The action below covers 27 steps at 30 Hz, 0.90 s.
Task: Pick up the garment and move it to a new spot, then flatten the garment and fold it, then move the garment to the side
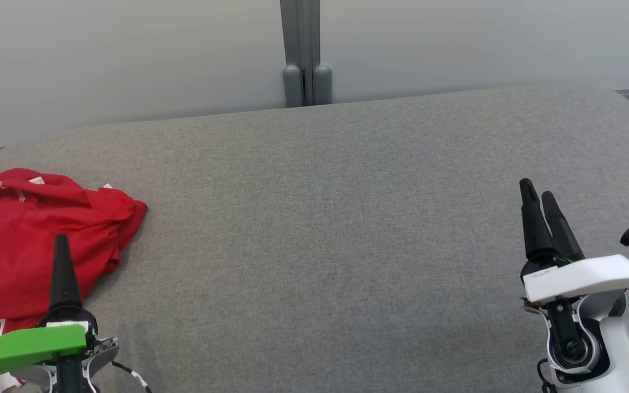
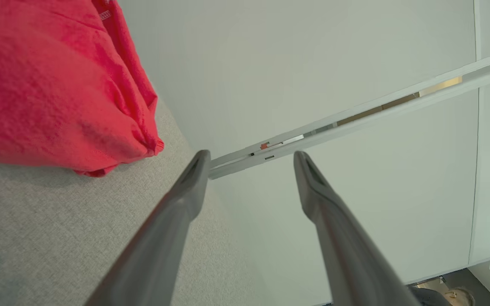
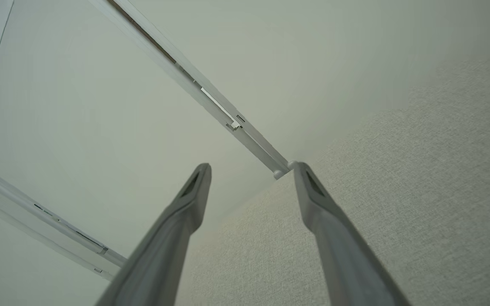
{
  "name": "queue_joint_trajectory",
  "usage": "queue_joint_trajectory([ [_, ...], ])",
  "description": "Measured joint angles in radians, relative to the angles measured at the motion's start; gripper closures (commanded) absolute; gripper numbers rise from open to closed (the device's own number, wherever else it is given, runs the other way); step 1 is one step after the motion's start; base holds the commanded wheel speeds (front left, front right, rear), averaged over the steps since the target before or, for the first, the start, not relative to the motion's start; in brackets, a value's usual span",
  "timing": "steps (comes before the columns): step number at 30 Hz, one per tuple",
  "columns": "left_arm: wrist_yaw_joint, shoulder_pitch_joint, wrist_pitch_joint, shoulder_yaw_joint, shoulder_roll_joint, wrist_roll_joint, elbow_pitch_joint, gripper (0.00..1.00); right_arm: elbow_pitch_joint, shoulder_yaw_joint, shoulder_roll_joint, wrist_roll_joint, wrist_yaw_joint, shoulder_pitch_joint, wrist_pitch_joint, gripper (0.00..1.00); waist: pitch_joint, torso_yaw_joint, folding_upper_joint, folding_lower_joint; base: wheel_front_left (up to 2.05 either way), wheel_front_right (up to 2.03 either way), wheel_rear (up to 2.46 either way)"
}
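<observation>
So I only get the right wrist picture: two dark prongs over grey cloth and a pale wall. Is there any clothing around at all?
Observer: Yes. The head view shows a crumpled red garment lying at the left end of the grey surface.
Operator: Is anything holding it?
Observer: No. In the left wrist view the left gripper is open and empty, and the garment lies off to one side of its fingers, not between them.
Operator: And my prongs, where are they?
Observer: In the head view the right gripper is over the opposite, right end of the surface, well apart from the garment.
</observation>
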Motion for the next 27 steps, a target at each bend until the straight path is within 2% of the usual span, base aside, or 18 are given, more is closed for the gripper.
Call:
queue_joint_trajectory([
  [7, 0.004, 0.002, -0.022, -0.045, 0.001, 0.175, -0.066, 0.00, -0.018, 0.051, -0.010, -0.174, 0.000, 0.000, -0.025, 0.00, 0.001, -0.001, 0.0000, 0.0000, 0.00, 0.00, 0.00],
  [14, 0.042, 0.015, -0.044, -0.126, 0.001, 0.364, -0.107, 0.00, -0.014, 0.067, -0.009, -0.314, 0.000, 0.001, -0.046, 0.00, 0.002, -0.002, 0.0000, 0.0000, 0.00, 0.00, 0.00],
  [27, 0.105, 0.026, -0.082, -0.240, 0.002, 0.667, -0.084, 0.00, 0.024, 0.074, 0.003, -0.532, 0.000, 0.002, -0.086, 0.00, 0.005, -0.014, 0.0000, 0.0000, 0.00, 0.00, 0.00],
])
